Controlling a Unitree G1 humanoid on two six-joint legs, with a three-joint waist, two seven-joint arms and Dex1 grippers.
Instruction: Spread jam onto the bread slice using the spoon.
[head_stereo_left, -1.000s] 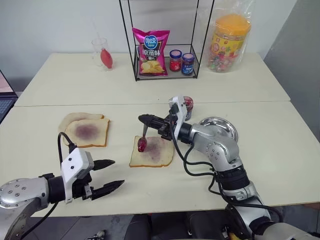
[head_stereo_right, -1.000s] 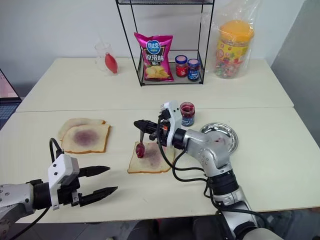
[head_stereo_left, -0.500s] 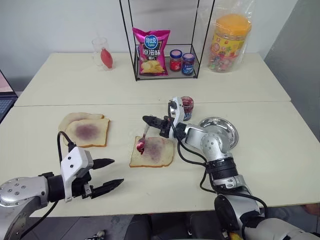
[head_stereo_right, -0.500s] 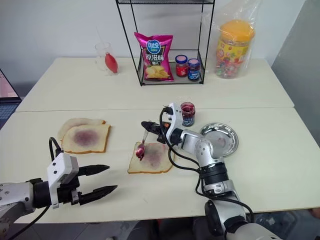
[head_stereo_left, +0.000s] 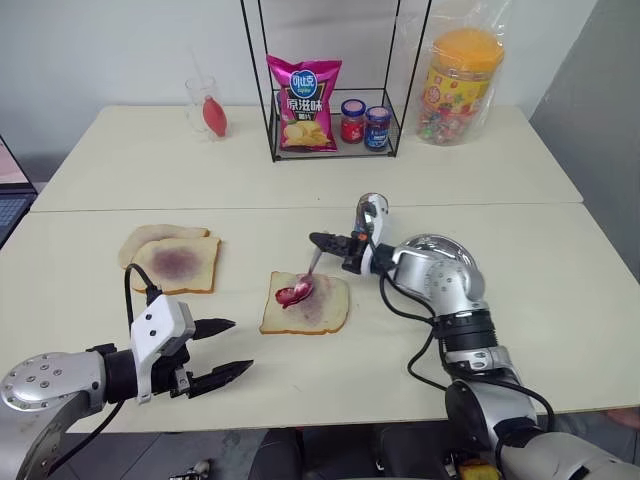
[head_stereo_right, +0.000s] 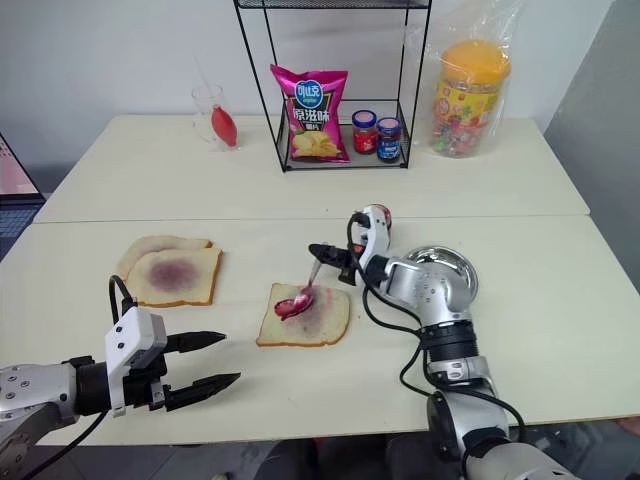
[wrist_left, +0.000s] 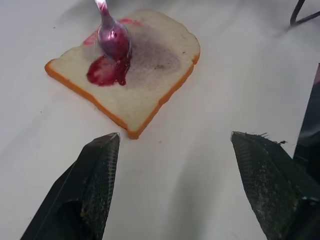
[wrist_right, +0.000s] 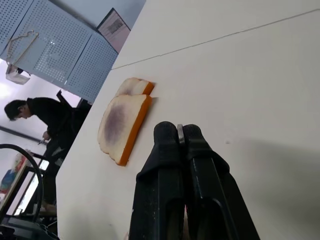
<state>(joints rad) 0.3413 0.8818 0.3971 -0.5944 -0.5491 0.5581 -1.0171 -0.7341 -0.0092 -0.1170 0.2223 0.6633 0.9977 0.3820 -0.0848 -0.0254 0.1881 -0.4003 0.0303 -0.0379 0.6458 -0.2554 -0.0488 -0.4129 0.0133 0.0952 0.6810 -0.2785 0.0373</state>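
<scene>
The bread slice (head_stereo_left: 318, 305) lies at the middle of the near table. My right gripper (head_stereo_left: 322, 241) hovers just beyond the slice's far edge, shut on the handle of the spoon (head_stereo_left: 308, 272). The spoon slants down to the left, and its bowl (wrist_left: 114, 37) rests on the slice's left part. Glossy red jam (wrist_left: 105, 74) sits on the bread under the bowl, beside a faint purple smear. The jam jar is hidden behind my right wrist. My left gripper (head_stereo_left: 240, 345) stands open near the front edge, left of the slice and apart from it, with nothing between its fingers (wrist_left: 102, 165).
Two slices with dull purple patches (head_stereo_left: 175, 262) lie at the left. A steel dish (head_stereo_right: 452, 262) sits behind my right arm. On the far table stand a wire rack (head_stereo_left: 330, 150) with a chips bag (head_stereo_left: 301, 103) and two small jars (head_stereo_left: 363, 122), a glass (head_stereo_left: 205, 105) and a candy tub (head_stereo_left: 460, 85).
My right gripper has moved right and rolled. The spoon has tipped from nearly upright to slanted, with its bowl now laid on the slice. The left gripper has kept still.
</scene>
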